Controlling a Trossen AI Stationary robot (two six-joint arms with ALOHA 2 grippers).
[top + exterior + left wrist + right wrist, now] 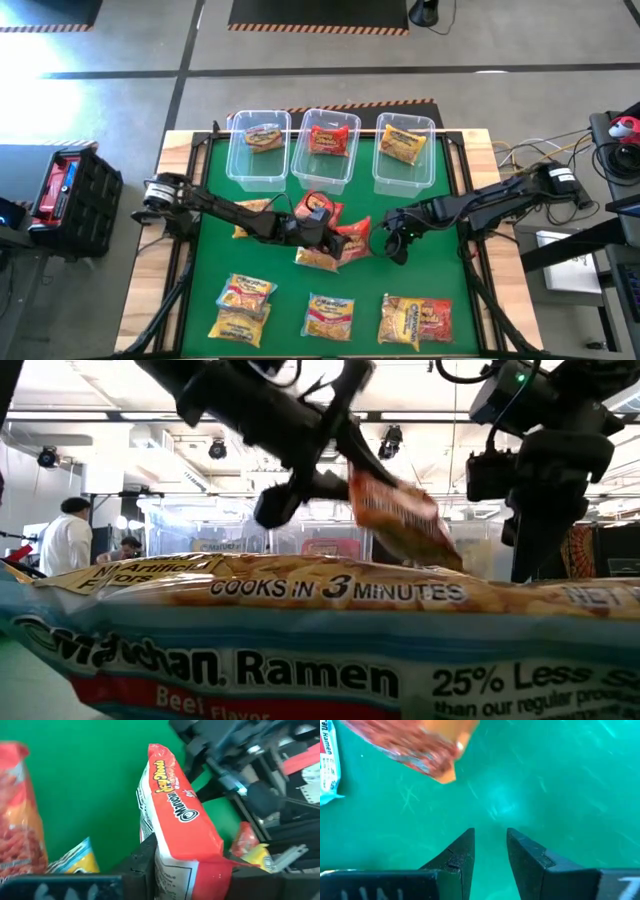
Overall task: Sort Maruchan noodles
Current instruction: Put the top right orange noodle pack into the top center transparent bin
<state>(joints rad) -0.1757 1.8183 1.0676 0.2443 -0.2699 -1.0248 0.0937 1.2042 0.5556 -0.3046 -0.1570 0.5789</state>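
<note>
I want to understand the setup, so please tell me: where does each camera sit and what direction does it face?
High: overhead, looking down on green table, bins, both arms.
Low: at tabletop, behind a beef ramen packet; arms above.
Left wrist: left gripper clamping a red Maruchan packet.
Right wrist: right gripper over bare mat, holding nothing.
Shared: the red packet shows in high too.

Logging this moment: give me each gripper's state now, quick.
Left gripper: shut on a red noodle packet, above the table's middle.
Right gripper: slightly open, holding nothing, over the green mat.
</note>
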